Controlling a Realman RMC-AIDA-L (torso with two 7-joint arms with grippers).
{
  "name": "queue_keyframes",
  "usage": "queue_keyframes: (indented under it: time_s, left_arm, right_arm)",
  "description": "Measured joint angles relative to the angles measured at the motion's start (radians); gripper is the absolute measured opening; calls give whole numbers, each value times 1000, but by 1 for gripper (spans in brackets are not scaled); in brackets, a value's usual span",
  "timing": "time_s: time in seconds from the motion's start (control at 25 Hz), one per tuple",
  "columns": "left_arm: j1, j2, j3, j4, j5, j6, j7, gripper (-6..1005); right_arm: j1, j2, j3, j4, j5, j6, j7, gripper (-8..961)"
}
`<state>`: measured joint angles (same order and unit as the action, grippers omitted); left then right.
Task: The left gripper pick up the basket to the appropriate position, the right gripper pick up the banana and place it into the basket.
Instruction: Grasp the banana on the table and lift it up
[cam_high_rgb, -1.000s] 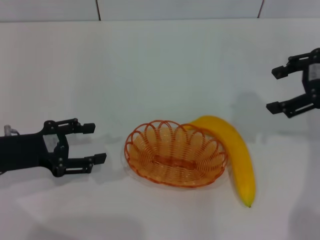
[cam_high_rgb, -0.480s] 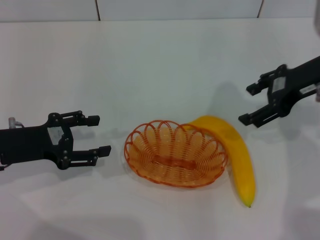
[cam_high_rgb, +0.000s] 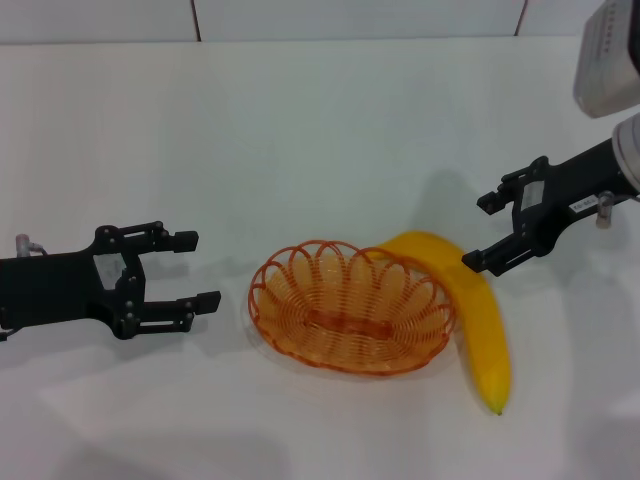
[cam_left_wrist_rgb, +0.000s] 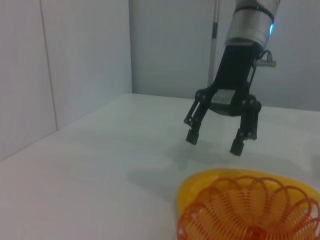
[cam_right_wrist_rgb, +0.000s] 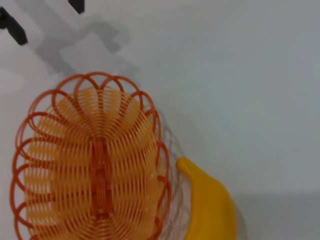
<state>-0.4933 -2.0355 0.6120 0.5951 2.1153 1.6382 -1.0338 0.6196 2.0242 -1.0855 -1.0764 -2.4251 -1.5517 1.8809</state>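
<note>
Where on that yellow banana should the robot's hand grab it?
Probably across the thick middle of the banana, coming down from above. It lies flat on the table, curving around the basket, so the outer side stays free. The open right hand hovers near its upper end.

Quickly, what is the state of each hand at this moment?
Left hand: open, holding nothing, beside the basket.
Right hand: open, holding nothing, above the banana.

Right gripper (cam_left_wrist_rgb: 215, 141) fingers spread, hovering above banana (cam_left_wrist_rgb: 210, 181) lying to the right of orange basket (cam_left_wrist_rgb: 250, 212)
</note>
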Motion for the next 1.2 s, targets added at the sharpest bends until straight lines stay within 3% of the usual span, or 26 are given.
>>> queue_keyframes:
  time_s: [0.52, 1.2]
  left_arm:
    - [2, 1, -2, 0, 0, 0, 0, 801]
    - [5, 1, -23, -2, 0, -1, 0, 801]
  right_arm:
    - [18, 0, -36, 105, -32, 68, -3, 885]
    - [28, 0, -38, 107, -17, 27, 6, 884]
